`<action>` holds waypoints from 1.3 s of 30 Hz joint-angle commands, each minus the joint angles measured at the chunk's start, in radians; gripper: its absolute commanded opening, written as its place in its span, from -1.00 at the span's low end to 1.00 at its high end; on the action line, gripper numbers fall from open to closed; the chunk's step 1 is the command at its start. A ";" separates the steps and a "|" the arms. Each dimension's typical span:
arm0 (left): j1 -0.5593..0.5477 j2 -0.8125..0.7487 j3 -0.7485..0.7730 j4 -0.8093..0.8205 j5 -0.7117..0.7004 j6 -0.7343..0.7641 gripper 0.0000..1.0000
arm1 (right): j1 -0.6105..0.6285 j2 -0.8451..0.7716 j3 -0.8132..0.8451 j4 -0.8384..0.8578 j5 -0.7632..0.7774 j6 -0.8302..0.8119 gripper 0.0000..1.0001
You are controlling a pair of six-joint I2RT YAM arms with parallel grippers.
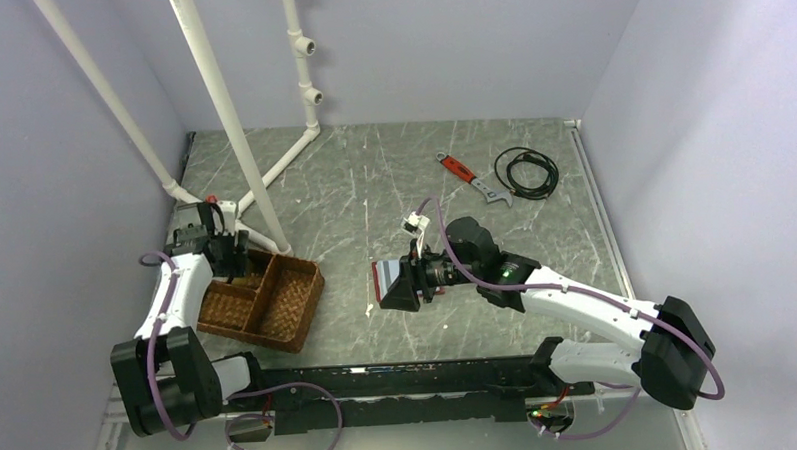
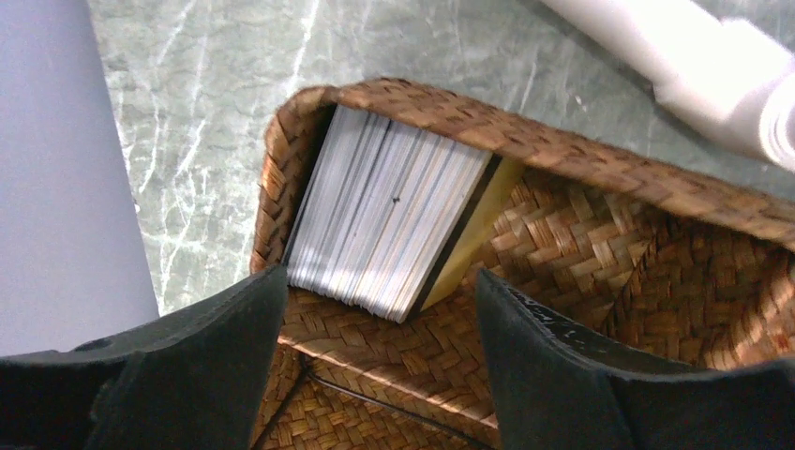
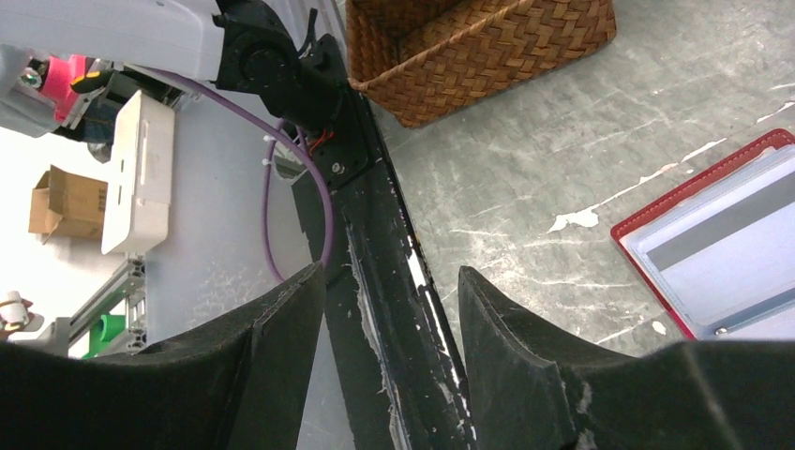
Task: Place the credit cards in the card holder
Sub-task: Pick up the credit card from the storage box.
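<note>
The credit cards (image 2: 389, 216) stand on edge as a tight stack, pale with one gold-brown card at its right end, in a corner compartment of the brown wicker tray (image 2: 562, 150). My left gripper (image 2: 375, 286) hangs open just above that stack with nothing between its fingers; from above it (image 1: 233, 259) sits over the tray's far left corner. The red card holder (image 3: 722, 244) lies open on the table, a grey-striped card showing in a clear sleeve. My right gripper (image 3: 392, 281) is open and empty, roughly over the holder (image 1: 378, 276) and well above it (image 1: 397, 288).
The wicker tray (image 1: 287, 309) sits at the left near the white pipe frame (image 1: 236, 141). A red-handled wrench (image 1: 470, 177) and a coiled black cable (image 1: 526, 171) lie at the back right. A black rail (image 3: 375, 216) runs along the table's near edge.
</note>
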 commanded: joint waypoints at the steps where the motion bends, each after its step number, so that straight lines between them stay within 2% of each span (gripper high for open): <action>1: -0.004 -0.025 0.006 0.092 -0.007 0.012 0.47 | 0.006 -0.006 0.022 0.007 0.020 -0.026 0.14; 3: -0.004 -0.015 0.009 0.091 0.035 0.021 0.37 | 0.007 -0.006 0.024 0.006 0.021 -0.026 0.15; 7: -0.022 0.012 0.013 0.079 0.067 0.029 0.55 | 0.009 -0.004 0.023 0.007 0.025 -0.027 0.15; 15: -0.058 0.054 -0.010 0.123 0.014 0.013 0.46 | 0.012 -0.004 0.025 0.003 0.032 -0.030 0.15; 20: -0.088 0.102 -0.021 0.149 -0.051 0.006 0.65 | 0.014 -0.003 0.027 0.000 0.033 -0.032 0.15; 23: -0.095 0.103 -0.032 0.161 -0.092 0.010 0.66 | 0.014 -0.001 0.027 0.001 0.033 -0.032 0.15; 27: -0.097 0.111 -0.040 0.170 -0.159 0.025 0.52 | 0.014 -0.003 0.026 0.001 0.036 -0.032 0.15; 31: -0.102 0.099 -0.039 0.179 -0.173 0.030 0.10 | 0.014 -0.003 0.027 -0.002 0.041 -0.033 0.15; 39: -0.115 0.035 -0.039 0.187 -0.211 0.037 -0.32 | 0.016 0.000 0.024 0.003 0.039 -0.030 0.15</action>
